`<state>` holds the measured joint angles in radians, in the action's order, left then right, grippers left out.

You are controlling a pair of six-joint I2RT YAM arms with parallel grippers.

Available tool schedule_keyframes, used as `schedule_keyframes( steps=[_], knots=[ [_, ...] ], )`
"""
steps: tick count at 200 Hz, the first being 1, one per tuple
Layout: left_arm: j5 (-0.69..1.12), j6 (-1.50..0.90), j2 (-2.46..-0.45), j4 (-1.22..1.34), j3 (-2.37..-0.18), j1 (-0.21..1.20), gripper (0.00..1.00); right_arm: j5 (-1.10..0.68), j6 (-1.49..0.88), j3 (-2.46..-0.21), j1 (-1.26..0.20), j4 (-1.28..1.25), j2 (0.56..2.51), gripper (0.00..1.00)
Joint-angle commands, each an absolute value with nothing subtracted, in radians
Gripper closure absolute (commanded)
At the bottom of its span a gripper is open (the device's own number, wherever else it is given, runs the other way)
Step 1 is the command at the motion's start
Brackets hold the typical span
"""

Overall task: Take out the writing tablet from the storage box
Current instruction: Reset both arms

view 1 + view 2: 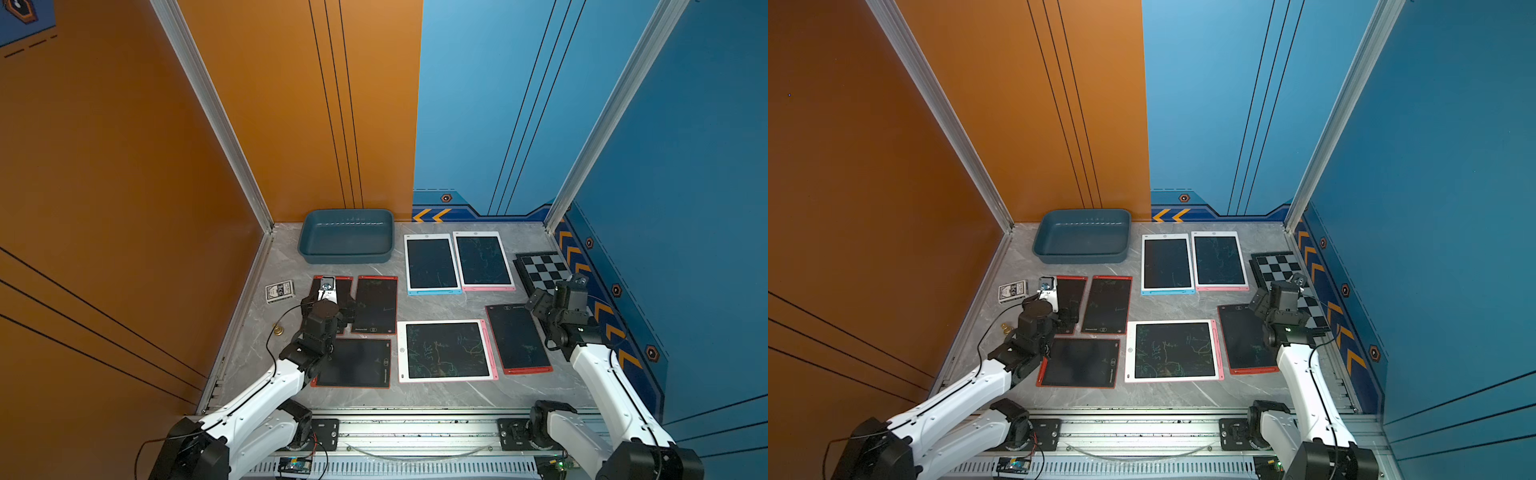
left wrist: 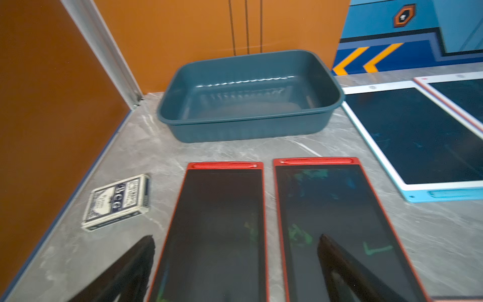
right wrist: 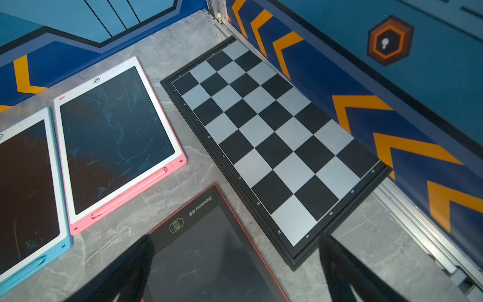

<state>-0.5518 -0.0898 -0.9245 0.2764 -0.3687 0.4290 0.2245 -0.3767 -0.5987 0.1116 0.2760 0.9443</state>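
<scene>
The teal storage box [image 1: 345,258] [image 1: 1081,258] [image 2: 248,129] stands at the back left of the table and holds nothing. Several writing tablets lie flat on the table outside it. Two red-framed ones [image 2: 217,230] [image 2: 332,209] lie side by side in front of the box. My left gripper [image 2: 235,236] [image 1: 338,308] hangs open over them with nothing between its fingers. My right gripper [image 3: 236,235] [image 1: 539,302] hangs open and empty over the far end of another red-framed tablet [image 3: 209,251] [image 1: 517,338].
A chequered board [image 1: 544,272] [image 3: 274,146] lies along the right wall. A card deck box [image 1: 279,291] [image 2: 117,202] and a small brass piece [image 1: 277,331] sit near the left wall. White tablets with blue [image 1: 432,264] and pink [image 1: 482,259] [image 1: 446,350] edges fill the middle.
</scene>
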Motion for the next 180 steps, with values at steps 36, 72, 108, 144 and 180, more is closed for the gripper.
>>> schedule_keyframes(
  steps=[36, 72, 108, 144, 180],
  knots=[
    [-0.67, -0.073, -0.927, 0.602, -0.189, 0.25, 0.02, 0.205, -0.324, -0.433, 0.097, 0.004, 0.843, 0.0],
    [-0.571, -0.087, -1.142, 0.764, -0.199, 0.161, 0.02, 0.205, -0.257, -0.435, 0.074, 0.008, 0.902, 0.0],
    [-0.503, 0.03, -1.37, 0.901, -0.3, 0.156, 0.02, 0.227, -0.179, -0.364, -0.002, -0.199, 0.955, 0.0],
    [-0.427, 0.072, -1.508, 1.032, -0.311, 0.154, 0.02, 0.222, -0.155, -0.374, -0.017, -0.332, 1.095, 0.0],
    [-0.377, 0.072, -1.598, 1.131, -0.305, 0.134, 0.02, 0.191, -0.101, -0.386, -0.027, -0.564, 1.302, 0.0]
  ],
)
